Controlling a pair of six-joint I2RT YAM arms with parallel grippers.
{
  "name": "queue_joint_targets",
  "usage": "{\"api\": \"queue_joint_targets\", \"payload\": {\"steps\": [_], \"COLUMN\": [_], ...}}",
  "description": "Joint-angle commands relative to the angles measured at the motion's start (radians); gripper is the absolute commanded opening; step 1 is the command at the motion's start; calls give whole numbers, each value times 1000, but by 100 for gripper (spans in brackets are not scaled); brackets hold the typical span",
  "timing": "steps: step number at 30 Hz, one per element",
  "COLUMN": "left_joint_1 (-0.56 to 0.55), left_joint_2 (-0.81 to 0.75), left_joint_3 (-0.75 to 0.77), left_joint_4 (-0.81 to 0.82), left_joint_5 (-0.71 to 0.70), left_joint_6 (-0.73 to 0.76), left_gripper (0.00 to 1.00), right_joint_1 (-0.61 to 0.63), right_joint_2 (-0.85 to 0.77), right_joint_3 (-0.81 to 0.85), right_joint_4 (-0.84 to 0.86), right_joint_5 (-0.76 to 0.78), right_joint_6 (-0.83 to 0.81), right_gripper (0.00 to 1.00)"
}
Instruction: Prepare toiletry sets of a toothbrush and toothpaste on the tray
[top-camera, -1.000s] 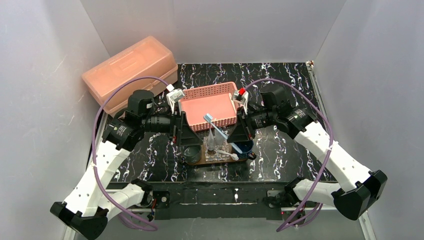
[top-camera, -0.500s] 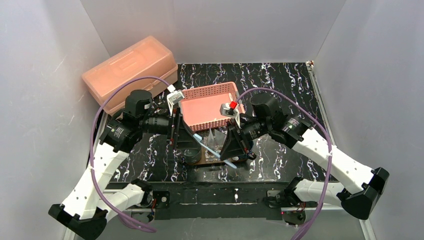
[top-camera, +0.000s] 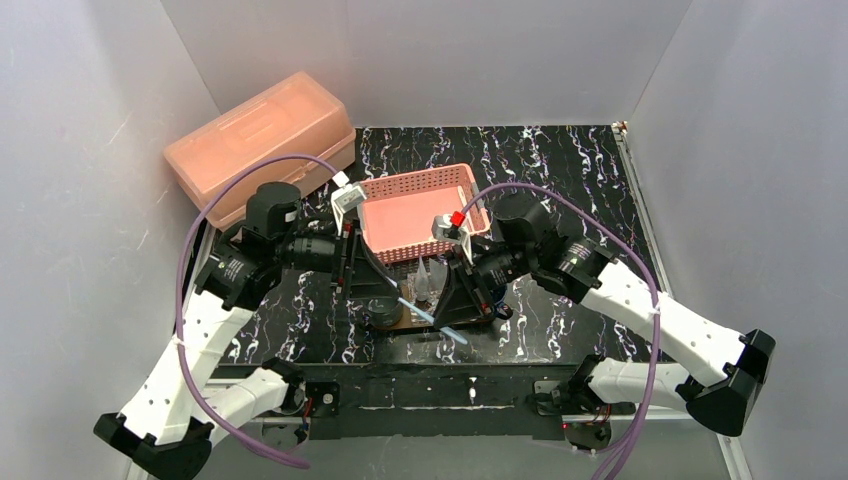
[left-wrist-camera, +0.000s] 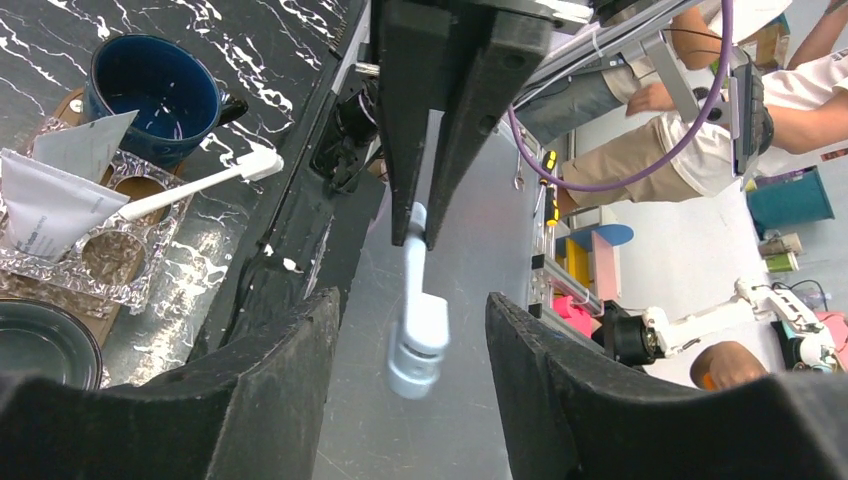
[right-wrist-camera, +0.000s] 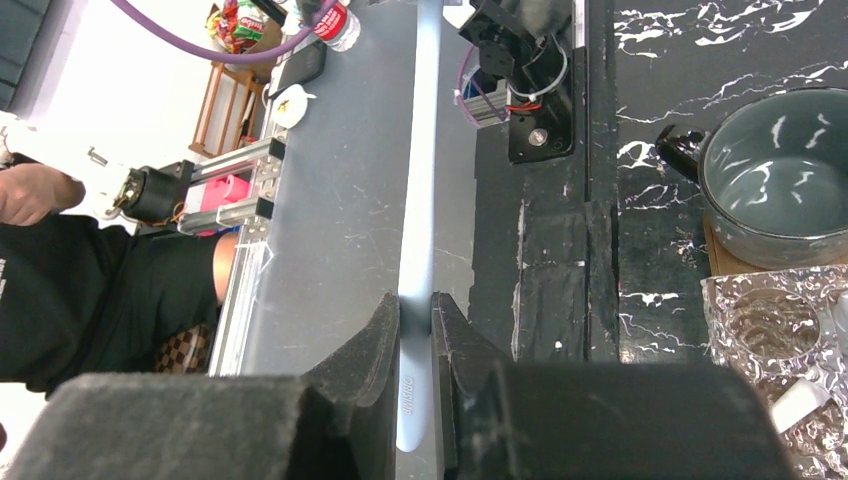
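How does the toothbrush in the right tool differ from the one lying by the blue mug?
The pale blue toothbrush is clamped by its handle in the right tool, off every surface. The white toothbrush rests on the clear box with no tool on it. The pale blue toothbrush is tinted, while the white toothbrush is plain white. Both are slim, with the head end free.
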Motion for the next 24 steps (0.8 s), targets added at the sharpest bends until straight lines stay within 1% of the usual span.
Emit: {"api": "queue_joint_targets", "payload": {"steps": [1,6,14,21,23,24], "left_joint_1": [-5,-5,-6,-10,-10,-11], "left_joint_2": [-31,-43,-53,-55,-56,-55], "left_joint_3": [26,18,6,1,0,0], "left_joint_4": [0,0,1,0,0,0], "left_joint_5": [16,11,16,21,19,18], "left_joint_6": [10,14,17,24,25,25], "left_gripper": [52,47,42,28,22,17], "right_joint_1": [7,7,7,9,9,9], "right_joint_2": [-16,-22,-42,-51,-51,-53], "right_joint_3": [-19,-29,-49,-60,-63,-63], "right_joint_4": [52,61,112,124,125,125], "right_joint_5": [9,20,20,24,25,24], "right_joint_6": [17,25,60,70,71,71], "right_gripper": [1,1,1,1,1,1]}}
